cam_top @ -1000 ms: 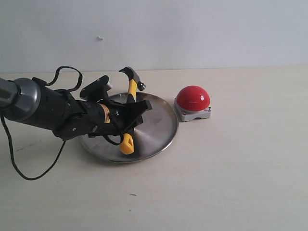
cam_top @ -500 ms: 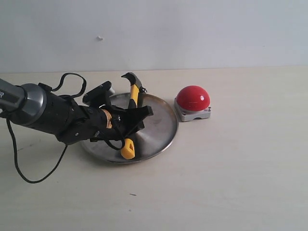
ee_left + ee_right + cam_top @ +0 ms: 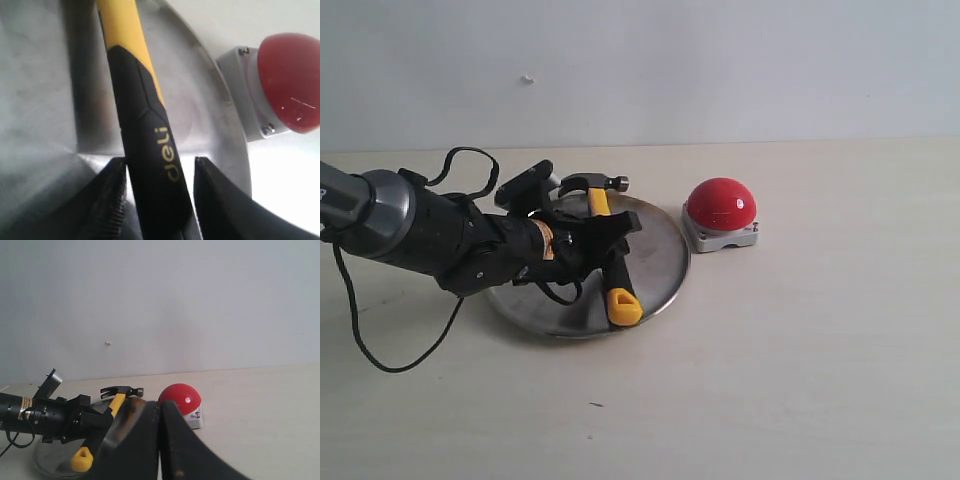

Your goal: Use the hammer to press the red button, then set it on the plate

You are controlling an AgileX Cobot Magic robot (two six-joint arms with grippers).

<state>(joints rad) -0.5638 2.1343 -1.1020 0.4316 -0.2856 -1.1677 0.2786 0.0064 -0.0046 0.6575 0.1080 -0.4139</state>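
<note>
Left pincer [image 3: 608,240] straddles the hammer [image 3: 618,285], slim gaps either side of the handle: released, I judge. It lies on the plate [image 3: 655,265], left of the worktop's centre, red button [image 3: 720,203] beside. Only backing away seems left.

Left claw [image 3: 603,243] low over the silver plate [image 3: 665,262], its fingers flanking the hammer [image 3: 598,203], steel head beyond the claw, yellow loop before it, red button [image 3: 720,203] well right
</note>
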